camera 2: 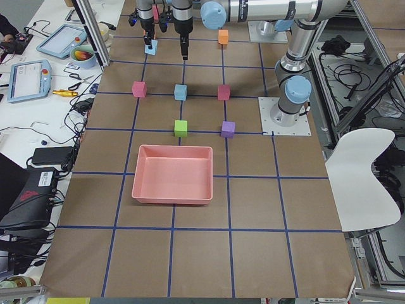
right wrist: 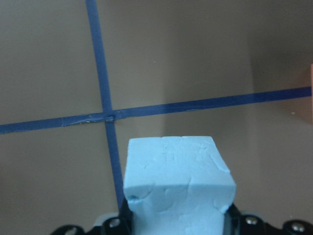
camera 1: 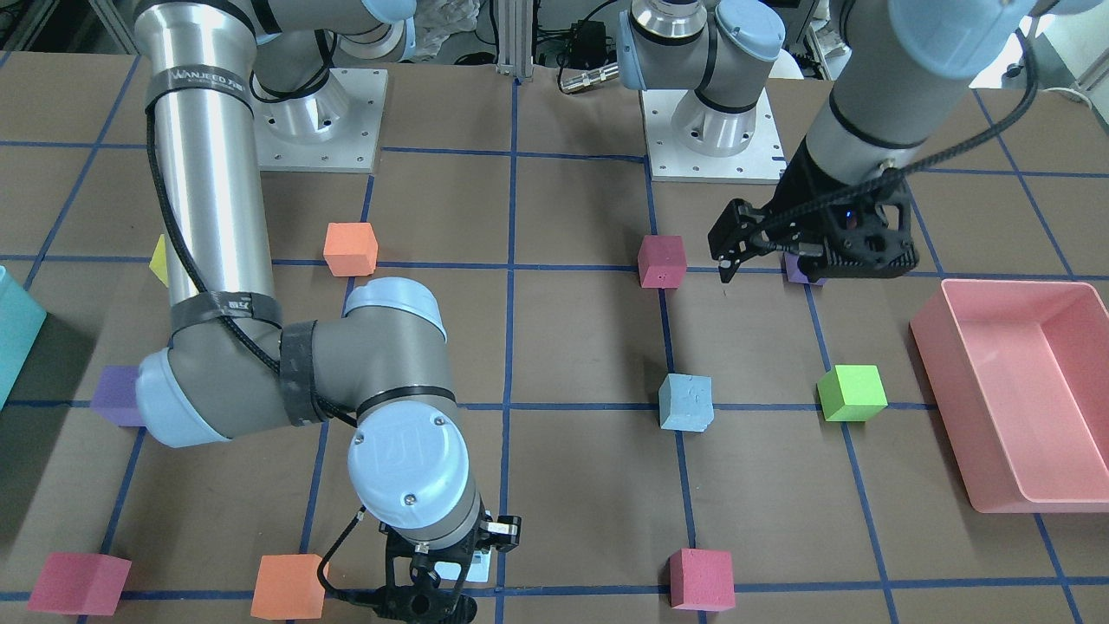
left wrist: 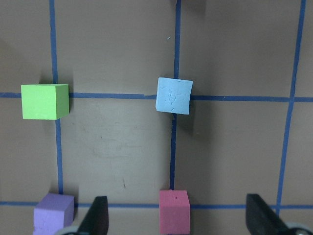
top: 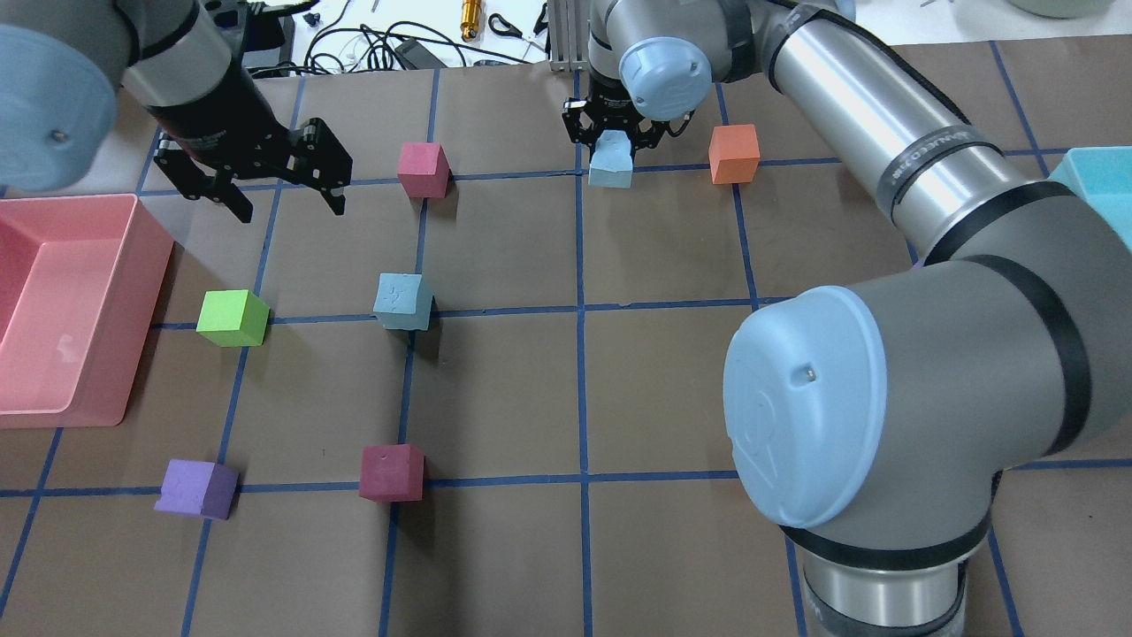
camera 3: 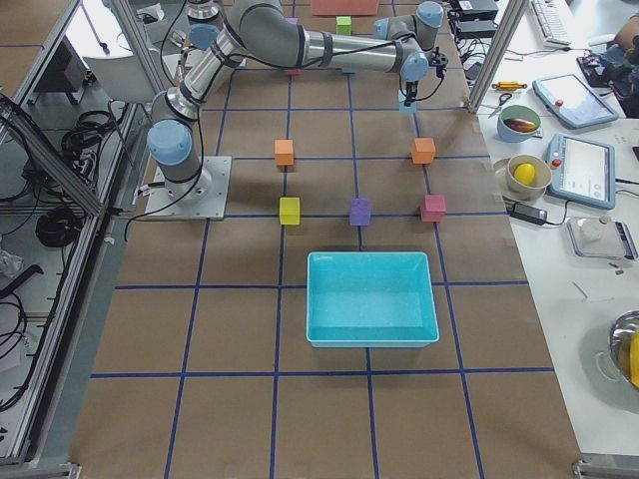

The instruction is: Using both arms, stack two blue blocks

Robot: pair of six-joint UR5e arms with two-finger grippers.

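Observation:
One blue block [top: 403,301] rests on the table by a grid crossing; it also shows in the front view [camera 1: 686,402] and the left wrist view [left wrist: 173,95]. My right gripper [top: 610,141] is shut on the second blue block [top: 611,165] at the table's far side, seemingly a little above the surface. That block fills the lower right wrist view [right wrist: 178,188]. My left gripper [top: 283,190] is open and empty. It hovers above the table, beyond and to the left of the resting block, its fingers [left wrist: 98,218] spread wide.
A pink bin [top: 62,301] stands at the left edge and a teal bin [top: 1097,177] at the right. A green cube [top: 232,318], two magenta cubes [top: 423,170] [top: 391,471], a purple cube [top: 196,487] and an orange cube [top: 734,153] lie around.

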